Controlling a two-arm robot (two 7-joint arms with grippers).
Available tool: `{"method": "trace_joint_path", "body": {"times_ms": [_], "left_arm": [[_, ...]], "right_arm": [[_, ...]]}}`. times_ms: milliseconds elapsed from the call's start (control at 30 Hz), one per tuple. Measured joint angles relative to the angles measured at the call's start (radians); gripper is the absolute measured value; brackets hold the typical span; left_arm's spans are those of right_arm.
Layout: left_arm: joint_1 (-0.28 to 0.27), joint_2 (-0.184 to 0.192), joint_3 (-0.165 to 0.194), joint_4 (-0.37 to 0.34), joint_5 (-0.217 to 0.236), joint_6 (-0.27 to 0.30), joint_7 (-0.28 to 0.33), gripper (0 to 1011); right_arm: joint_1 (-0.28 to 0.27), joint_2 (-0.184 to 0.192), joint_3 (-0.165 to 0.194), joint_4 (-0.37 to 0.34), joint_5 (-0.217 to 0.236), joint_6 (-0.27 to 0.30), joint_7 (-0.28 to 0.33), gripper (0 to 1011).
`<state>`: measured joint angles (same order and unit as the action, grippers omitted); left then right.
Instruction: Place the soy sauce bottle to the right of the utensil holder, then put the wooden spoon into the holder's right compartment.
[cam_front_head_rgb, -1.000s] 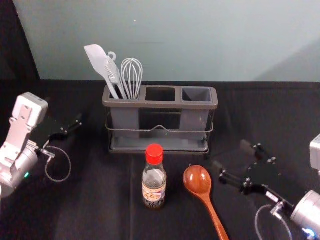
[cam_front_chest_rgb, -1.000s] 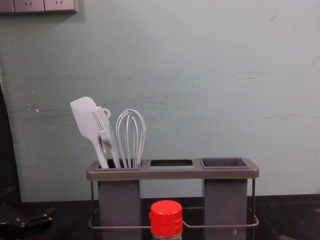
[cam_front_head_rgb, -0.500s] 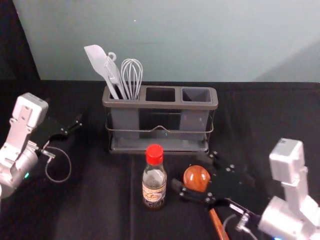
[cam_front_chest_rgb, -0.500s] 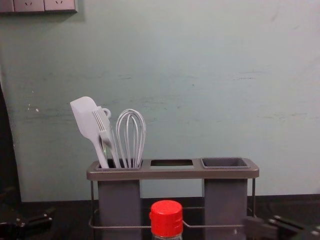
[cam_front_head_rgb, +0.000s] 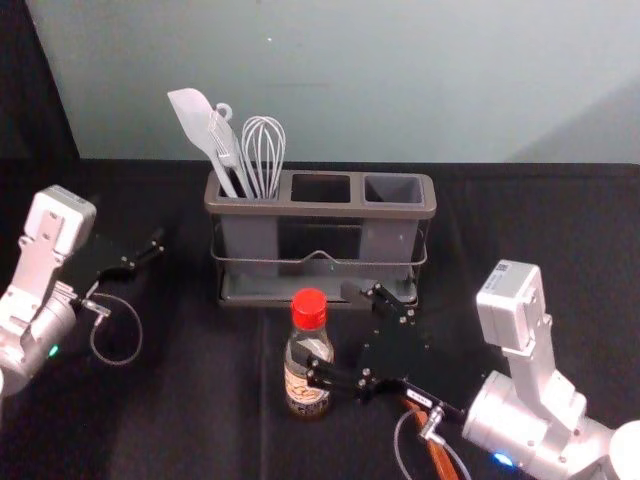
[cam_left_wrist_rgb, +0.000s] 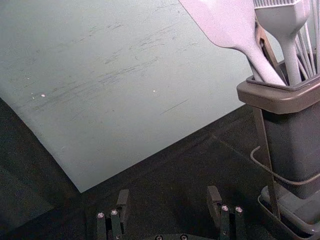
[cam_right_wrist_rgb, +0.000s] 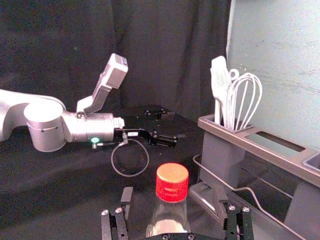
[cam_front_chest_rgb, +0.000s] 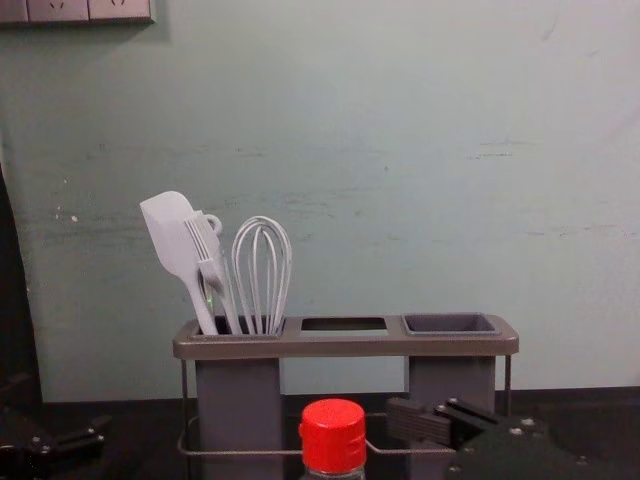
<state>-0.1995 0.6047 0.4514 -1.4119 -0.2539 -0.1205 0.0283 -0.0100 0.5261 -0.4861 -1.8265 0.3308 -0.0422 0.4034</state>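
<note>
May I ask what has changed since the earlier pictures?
The right end effector has moved toward the robot's left, across the wooden spoon, and its open fingers now flank the soy sauce bottle. Nothing has been gripped. The bottle, utensil holder and left end effector stayed put.

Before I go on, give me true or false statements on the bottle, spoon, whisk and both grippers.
1. The right gripper is open at the soy sauce bottle. True.
2. The bottle stands right of the utensil holder. False: it stands in front of it.
3. The wooden spoon lies on the table. True.
4. The whisk is in the right compartment. False: the left.
5. The left gripper is open. True.
</note>
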Motion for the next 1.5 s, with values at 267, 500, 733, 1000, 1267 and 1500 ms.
{"method": "trace_joint_path", "body": {"times_ms": [267,500,733,1000,1267,1500], "left_arm": [[0.000,0.000,0.000,0.000,0.000,0.000,0.000,1000],[0.000,0.000,0.000,0.000,0.000,0.000,0.000,1000],[0.000,0.000,0.000,0.000,0.000,0.000,0.000,1000],[0.000,0.000,0.000,0.000,0.000,0.000,0.000,1000],[0.000,0.000,0.000,0.000,0.000,0.000,0.000,1000],[0.000,0.000,0.000,0.000,0.000,0.000,0.000,1000]], "right_arm": [[0.009,-0.056,0.003,0.032,-0.012,-0.006,0.001,1002],[0.014,-0.090,0.001,0.043,-0.033,0.008,0.001,1002],[0.013,-0.121,0.001,0.053,-0.061,0.010,-0.006,889],[0.004,-0.134,0.013,0.051,-0.073,0.006,-0.008,679],[-0.005,-0.137,0.024,0.040,-0.079,0.006,-0.007,396],[-0.022,-0.122,0.042,-0.018,-0.077,0.006,-0.003,381]]}}
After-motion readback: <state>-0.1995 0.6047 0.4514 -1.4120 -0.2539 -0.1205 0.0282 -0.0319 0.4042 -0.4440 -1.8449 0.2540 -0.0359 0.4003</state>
